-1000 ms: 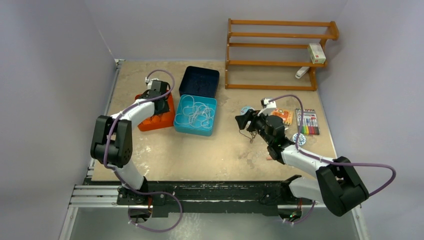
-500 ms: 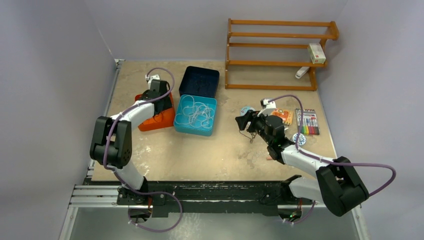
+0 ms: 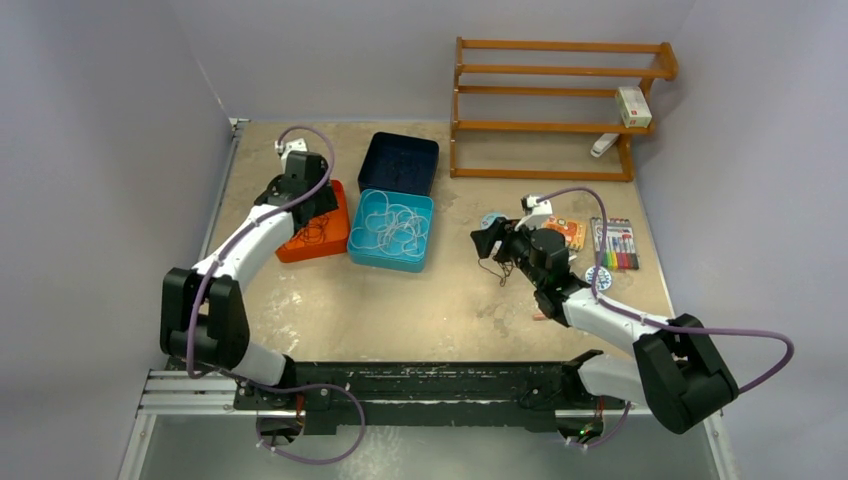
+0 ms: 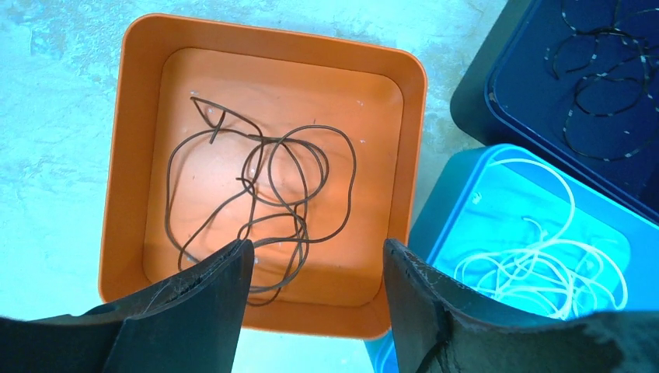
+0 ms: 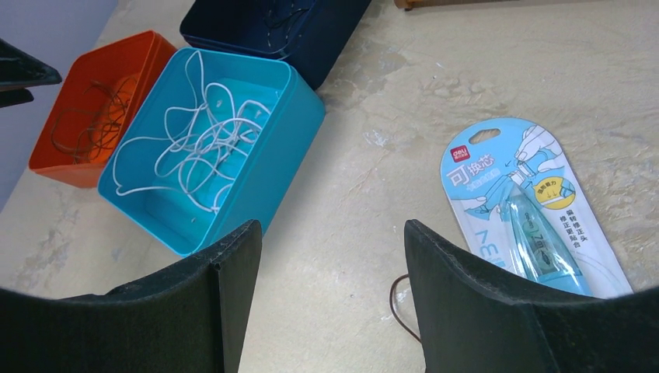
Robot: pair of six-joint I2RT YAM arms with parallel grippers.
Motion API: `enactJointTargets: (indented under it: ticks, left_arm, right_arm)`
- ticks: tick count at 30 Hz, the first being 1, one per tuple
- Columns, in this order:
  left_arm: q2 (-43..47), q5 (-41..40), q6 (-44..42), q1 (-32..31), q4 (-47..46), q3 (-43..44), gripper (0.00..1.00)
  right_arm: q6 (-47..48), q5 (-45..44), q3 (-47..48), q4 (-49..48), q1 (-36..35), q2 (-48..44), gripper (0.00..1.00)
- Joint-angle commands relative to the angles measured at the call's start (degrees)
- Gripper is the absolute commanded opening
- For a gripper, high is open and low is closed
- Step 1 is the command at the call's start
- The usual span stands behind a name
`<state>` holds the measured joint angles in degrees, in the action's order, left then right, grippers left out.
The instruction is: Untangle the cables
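A worn beige tabletop (image 3: pixel 400 310) lay between pale lavender walls. Nearest, the right end effector (image 5: pixel 330 229) hovered with its jaws spread and nothing between them. A loose dark strand (image 5: pixel 396 307) curled just below, beside a correction-tape pack (image 5: pixel 528 210). Farther left, white cables (image 5: pixel 203 140) sprawled in overlapping loops inside the light blue bin (image 5: pixel 287 116). Beside it the left end effector (image 4: pixel 319 249) hung spread above the orange bin (image 4: pixel 272 39), where a thin brown cable (image 4: pixel 264 140) lay in loose coils. A black cable (image 4: pixel 598 101) rested in the far dark blue bin (image 4: pixel 497 101). Untangling the cables looked unfinished. The next move probably called for taking the left end effector to the white cables in the light blue bin.
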<state>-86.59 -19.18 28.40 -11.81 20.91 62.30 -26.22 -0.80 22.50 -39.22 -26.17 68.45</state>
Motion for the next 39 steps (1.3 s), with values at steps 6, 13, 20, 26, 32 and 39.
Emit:
enactJointTargets:
  ticks: [6, 13, 20, 26, 32, 39]
  left_arm:
    - [7.3, 5.3, -2.1, -2.0, 0.2, 3.0, 0.61]
    - [7.5, 7.2, -2.3, -12.0, -6.4, 1.8, 0.60]
    - [8.1, 11.3, -0.7, -15.7, -14.1, -2.1, 0.60]
    - [7.7, 12.5, -0.9, -15.9, -15.6, -3.8, 0.59]
    - [7.3, 13.7, -1.3, -15.9, -16.7, -4.8, 0.59]
    - [6.5, 15.1, -0.3, -15.9, -18.4, -5.3, 0.58]
  right_arm:
    - [-2.3, -5.8, 6.9, 8.5, 0.3, 0.6, 0.70]
    - [-5.0, -5.2, 11.6, 22.4, 2.1, 3.4, 0.67]
    - [-6.5, -4.6, 13.1, 33.2, 3.8, 2.4, 0.65]
    - [-8.0, -6.5, 14.7, 39.7, 3.9, 2.5, 0.65]
    - [-8.6, -5.0, 15.2, 41.4, 3.9, 3.1, 0.66]
    - [-7.7, -5.8, 15.2, 40.8, 3.9, 6.5, 0.62]
